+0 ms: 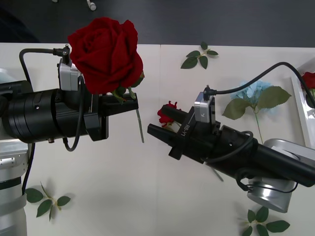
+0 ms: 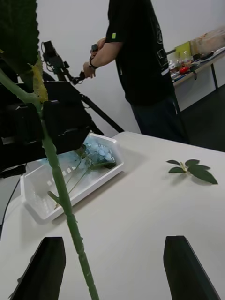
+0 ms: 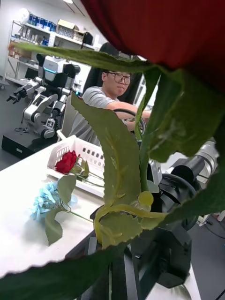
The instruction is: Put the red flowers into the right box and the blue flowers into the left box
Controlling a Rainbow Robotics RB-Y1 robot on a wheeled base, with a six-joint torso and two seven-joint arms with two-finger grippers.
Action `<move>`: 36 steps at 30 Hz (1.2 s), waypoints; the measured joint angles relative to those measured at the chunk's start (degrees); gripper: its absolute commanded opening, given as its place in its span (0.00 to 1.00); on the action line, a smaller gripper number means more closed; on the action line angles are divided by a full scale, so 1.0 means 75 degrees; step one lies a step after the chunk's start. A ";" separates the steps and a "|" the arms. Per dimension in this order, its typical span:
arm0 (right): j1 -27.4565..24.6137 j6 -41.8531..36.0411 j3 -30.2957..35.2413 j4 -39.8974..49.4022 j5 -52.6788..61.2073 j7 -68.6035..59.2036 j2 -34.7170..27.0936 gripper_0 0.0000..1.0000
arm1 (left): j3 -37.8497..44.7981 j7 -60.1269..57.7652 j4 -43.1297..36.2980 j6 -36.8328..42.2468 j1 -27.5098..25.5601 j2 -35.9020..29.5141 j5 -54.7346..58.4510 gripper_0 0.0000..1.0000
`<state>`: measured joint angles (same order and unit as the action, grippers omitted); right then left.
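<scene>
A deep red artificial rose [image 1: 106, 51] is being held aloft by the clenched left gripper [image 1: 129, 103], stem dangling. The right gripper [image 1: 161, 122] is spreading open opposite, seemingly awaiting a handover toward the white plastic right box [image 1: 301, 105].

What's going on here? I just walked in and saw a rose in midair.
The robot is sorting artificial flowers into white trays. Its left pincer holds a red rose by the stem, raised above the table. The right pincer is open, facing it, over another red rose on the table. A blue flower still lies near the right box, which already holds a rose.
</scene>
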<state>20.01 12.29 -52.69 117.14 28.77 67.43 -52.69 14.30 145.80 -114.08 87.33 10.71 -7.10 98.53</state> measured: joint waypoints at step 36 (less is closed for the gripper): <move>0.0876 -0.1757 -0.0363 0.0007 0.0154 -0.0216 0.1110 0.00 | 0.0000 0.0000 -0.0001 0.0000 0.0000 0.0000 0.0000 0.00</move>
<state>26.58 -0.89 -55.41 117.19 29.93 65.81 -44.36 14.30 145.80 -114.08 87.33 10.71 -7.10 98.53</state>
